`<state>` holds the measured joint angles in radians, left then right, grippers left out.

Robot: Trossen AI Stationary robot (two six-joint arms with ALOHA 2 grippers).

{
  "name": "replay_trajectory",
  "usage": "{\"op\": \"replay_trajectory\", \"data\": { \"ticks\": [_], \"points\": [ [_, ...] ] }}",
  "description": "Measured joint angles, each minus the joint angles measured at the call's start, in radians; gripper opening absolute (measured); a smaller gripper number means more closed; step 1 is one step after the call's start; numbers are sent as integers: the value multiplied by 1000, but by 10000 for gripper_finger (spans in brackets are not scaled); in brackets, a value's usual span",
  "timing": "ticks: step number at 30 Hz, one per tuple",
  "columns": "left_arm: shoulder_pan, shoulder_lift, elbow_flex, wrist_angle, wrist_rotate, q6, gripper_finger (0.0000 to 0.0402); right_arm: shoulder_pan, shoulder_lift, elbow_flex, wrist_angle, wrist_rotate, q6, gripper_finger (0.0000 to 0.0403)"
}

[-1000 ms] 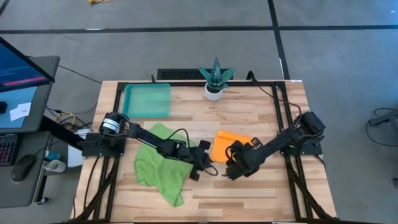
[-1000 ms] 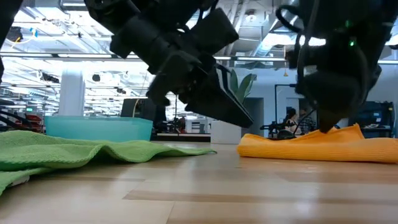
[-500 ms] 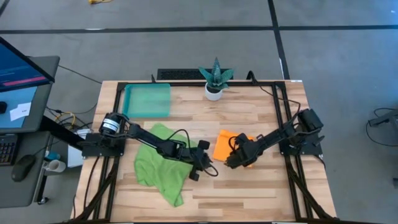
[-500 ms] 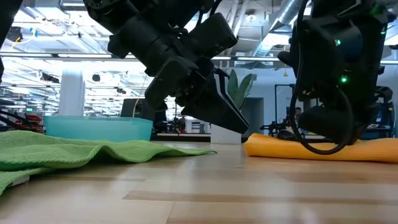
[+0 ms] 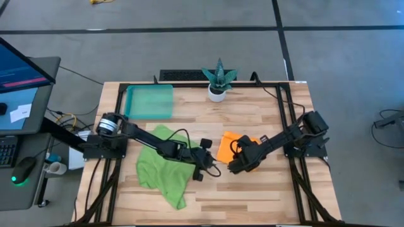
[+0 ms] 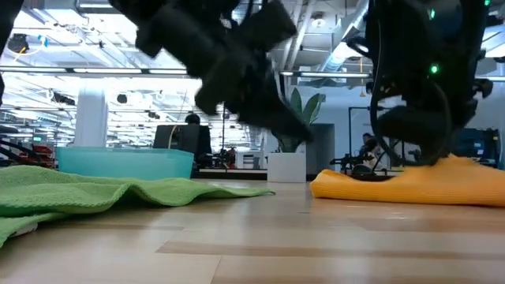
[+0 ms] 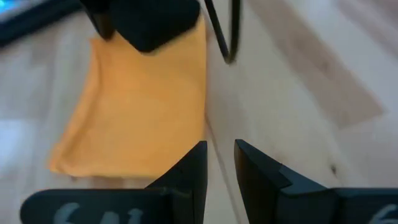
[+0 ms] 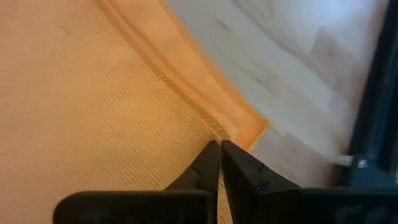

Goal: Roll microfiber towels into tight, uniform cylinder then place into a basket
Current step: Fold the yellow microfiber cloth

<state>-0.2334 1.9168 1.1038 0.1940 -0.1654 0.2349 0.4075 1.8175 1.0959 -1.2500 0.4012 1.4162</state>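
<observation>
Lengthwise front-to-back (folded) orange towel (image 5: 228, 145) under right gripper (image 5: 235, 165)

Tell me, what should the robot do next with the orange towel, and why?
Probably open the right tool slightly and pinch the orange towel's corner to start rolling. It rests shut on the flat, unrolled cloth, with the left tool empty just beside it.
</observation>
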Motion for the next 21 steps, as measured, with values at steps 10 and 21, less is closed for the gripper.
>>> {"op": "replay_trajectory", "data": {
  "ticks": [10, 21],
  "points": [
    [-22, -179, 0, -97, -38, 42, 72, -4, -76, 109, -157, 116, -2, 38],
    [-63, -284, -32, -123, -45, 43, 72, -1, -328, 113, -101, 355, 8, 38]
  ]
}}
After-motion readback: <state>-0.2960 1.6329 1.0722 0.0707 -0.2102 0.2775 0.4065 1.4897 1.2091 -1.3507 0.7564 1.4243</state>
